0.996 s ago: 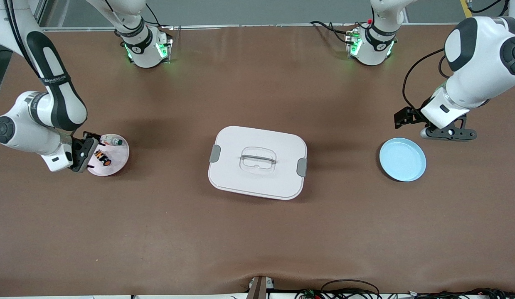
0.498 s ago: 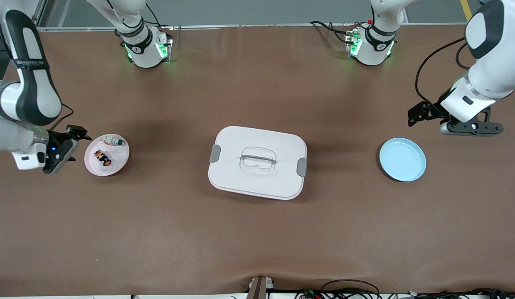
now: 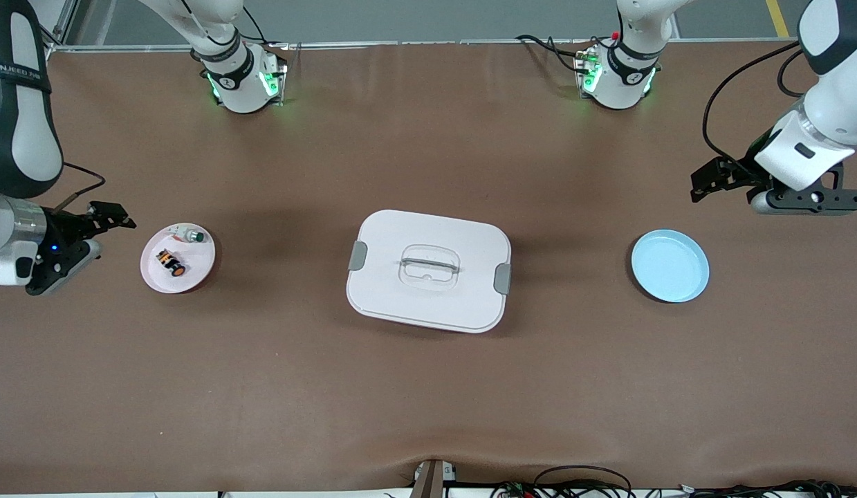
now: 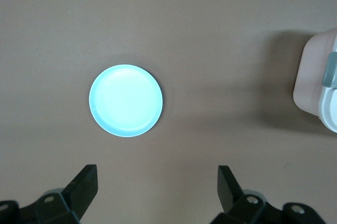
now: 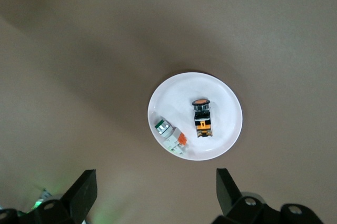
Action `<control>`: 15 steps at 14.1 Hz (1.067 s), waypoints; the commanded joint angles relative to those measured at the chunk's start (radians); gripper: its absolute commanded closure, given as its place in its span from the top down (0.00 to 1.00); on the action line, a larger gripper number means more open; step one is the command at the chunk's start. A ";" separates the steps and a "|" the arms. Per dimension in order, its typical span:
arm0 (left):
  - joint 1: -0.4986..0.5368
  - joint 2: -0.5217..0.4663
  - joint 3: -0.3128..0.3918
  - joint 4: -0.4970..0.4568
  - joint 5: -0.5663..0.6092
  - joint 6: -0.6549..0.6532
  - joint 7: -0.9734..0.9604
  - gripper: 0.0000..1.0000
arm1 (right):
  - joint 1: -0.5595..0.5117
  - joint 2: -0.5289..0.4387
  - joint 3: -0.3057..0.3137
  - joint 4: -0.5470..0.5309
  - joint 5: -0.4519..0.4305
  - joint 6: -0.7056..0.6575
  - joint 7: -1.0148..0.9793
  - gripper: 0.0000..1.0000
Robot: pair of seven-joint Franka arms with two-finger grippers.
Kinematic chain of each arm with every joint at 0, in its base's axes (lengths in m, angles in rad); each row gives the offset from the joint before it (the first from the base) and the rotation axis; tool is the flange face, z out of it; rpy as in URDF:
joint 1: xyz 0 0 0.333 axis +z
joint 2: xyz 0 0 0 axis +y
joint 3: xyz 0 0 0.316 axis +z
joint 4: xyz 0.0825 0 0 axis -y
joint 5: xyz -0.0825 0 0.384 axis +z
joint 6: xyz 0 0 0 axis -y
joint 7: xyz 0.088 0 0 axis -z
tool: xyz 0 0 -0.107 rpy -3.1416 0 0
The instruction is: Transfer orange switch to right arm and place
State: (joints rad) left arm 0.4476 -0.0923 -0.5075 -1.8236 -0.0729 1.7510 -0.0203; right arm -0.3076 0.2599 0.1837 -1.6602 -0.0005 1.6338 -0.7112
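Observation:
The orange switch (image 3: 171,263) (image 5: 201,116), black with a round orange cap, lies on a small pale plate (image 3: 198,268) (image 5: 227,109) toward the right arm's end of the table. My right gripper (image 3: 63,266) (image 5: 155,192) hangs open and empty over bare table beside that plate, and touches nothing. My left gripper (image 3: 805,202) (image 4: 158,192) is open and empty too. It hangs over the table beside an empty light-blue plate (image 3: 670,266) (image 4: 126,100) at the left arm's end.
A small silver-white switch with a green cap (image 3: 189,236) (image 5: 169,135) lies on the same pale plate, next to the orange one. A white lidded box with grey latches (image 3: 428,270) (image 4: 321,76) stands in the middle of the table.
Both arms have drawn outward. The right gripper left its place over the pale plate for the table's end. The left gripper moved away from the blue plate.

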 commanded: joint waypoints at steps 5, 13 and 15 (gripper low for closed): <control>0.008 -0.012 0.000 0.098 0.012 -0.113 -0.009 1.00 | 0.018 -0.010 0.002 0.174 -0.015 -0.179 0.344 1.00; 0.002 -0.012 0.000 0.197 0.005 -0.192 -0.073 1.00 | 0.027 -0.041 -0.009 0.200 -0.029 -0.203 0.420 1.00; 0.002 -0.009 0.000 0.196 0.007 -0.192 -0.063 1.00 | 0.036 -0.041 -0.006 0.224 -0.030 -0.209 0.443 1.00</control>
State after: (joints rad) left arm 0.4465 -0.0944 -0.5051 -1.6378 -0.0729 1.5804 -0.0785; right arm -0.2810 0.2228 0.1754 -1.4664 -0.0081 1.4376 -0.3026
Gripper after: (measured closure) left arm 0.000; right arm 0.000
